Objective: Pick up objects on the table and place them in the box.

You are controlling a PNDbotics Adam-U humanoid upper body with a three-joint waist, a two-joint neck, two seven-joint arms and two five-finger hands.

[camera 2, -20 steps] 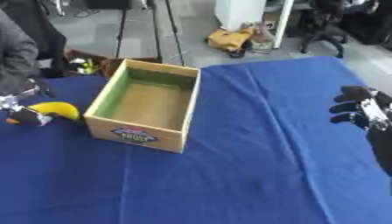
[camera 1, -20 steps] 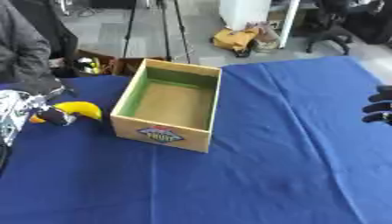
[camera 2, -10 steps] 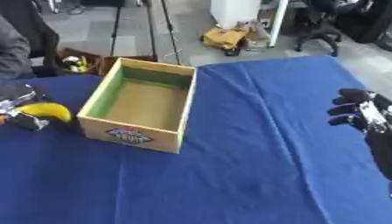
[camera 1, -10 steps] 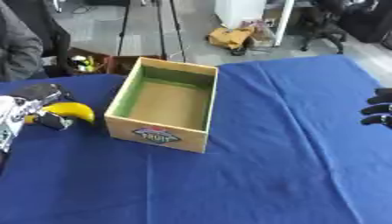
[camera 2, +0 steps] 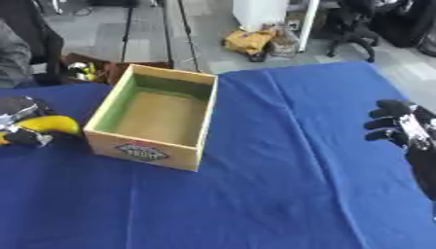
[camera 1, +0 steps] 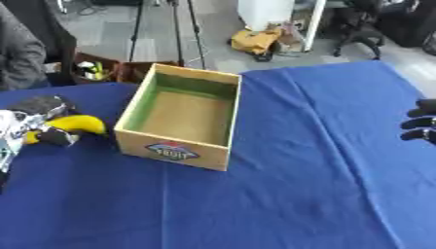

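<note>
Banana (camera 1: pixel 75 124) sits within your open left hand (camera 1: pixel 38 121) beside the empty box (camera 1: pixel 180 119) (right hand (camera 2: pixel 400 127) open, idle); grasp it and drop it in.

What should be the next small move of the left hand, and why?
Probably close the fingers on the banana. The left hand is still open round the banana just left of the box, which looks empty.
</note>
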